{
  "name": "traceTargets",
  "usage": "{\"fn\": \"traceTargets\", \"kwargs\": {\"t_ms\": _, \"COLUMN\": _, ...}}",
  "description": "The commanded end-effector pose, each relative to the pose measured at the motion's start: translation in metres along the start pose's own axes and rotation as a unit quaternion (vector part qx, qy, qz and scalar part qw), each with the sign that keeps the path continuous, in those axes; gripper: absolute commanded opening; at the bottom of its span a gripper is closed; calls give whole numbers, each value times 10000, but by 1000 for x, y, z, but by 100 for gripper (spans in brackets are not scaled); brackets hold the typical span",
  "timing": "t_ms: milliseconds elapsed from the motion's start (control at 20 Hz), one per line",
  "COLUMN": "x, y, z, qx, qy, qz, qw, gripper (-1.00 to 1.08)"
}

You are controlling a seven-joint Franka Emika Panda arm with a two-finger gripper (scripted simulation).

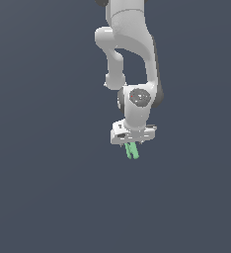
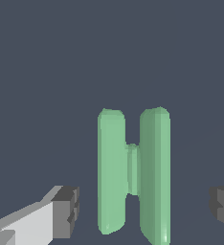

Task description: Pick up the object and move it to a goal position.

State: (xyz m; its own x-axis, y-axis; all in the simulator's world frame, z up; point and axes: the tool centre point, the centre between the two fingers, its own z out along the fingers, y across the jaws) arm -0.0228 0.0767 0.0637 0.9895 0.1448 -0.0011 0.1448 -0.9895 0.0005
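- Exterior view: the claw (image 1: 133, 144) hangs from the white arm (image 1: 132, 59) and points straight down, a little to the exterior view's right of the picture's middle.
- The wide white palm bar of the claw sits level, and the fingers under it are too small here to make out one by one.
- The object (image 1: 132, 150), a small light green piece, pokes out just below the palm bar, narrower than the bar itself.
- Its two short bars run downward, tilted a little toward the exterior view's right.
- From this view I cannot tell whether the object rests on the tabletop (image 1: 48, 197) or hangs clear of it; the dark grey-blue surface shows no shadow or edge.
- Wrist view: the claw (image 2: 145, 208) is spread wide, with one dark pad on a white finger (image 2: 66, 212) on one side and the other dark pad (image 2: 223, 206) at the opposite edge of the picture.
- The object (image 2: 133, 174) stands between the two pads, and neither pad touches it; bare gaps show on both sides.
- The gap to the pad at the picture's edge looks wider than the gap to the pad on the white finger.
- The object shows as two long rounded parallel bars joined by a short link at about mid-length.
- Behind it the tabletop (image 2: 47, 72) is plain dark grey-blue.
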Motion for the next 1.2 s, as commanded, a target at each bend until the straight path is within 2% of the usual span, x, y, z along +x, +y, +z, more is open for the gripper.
{"fn": "traceTargets", "kwargs": {"t_ms": 0, "x": 0, "y": 0, "z": 6, "qx": 0, "qy": -2, "qz": -1, "qw": 10000, "gripper": 100}}
{"fn": "traceTargets", "kwargs": {"t_ms": 400, "x": -1, "y": -1, "z": 42, "qx": 2, "qy": 2, "qz": -8, "qw": 10000, "gripper": 100}}
{"fn": "traceTargets", "kwargs": {"t_ms": 650, "x": 0, "y": -1, "z": 49, "qx": 2, "qy": 5, "qz": -11, "qw": 10000, "gripper": 100}}
{"fn": "traceTargets", "kwargs": {"t_ms": 700, "x": 0, "y": -1, "z": 49, "qx": 2, "qy": 5, "qz": -11, "qw": 10000, "gripper": -100}}
{"fn": "traceTargets", "kwargs": {"t_ms": 1150, "x": 0, "y": -1, "z": 49, "qx": 2, "qy": 5, "qz": -11, "qw": 10000, "gripper": -100}}
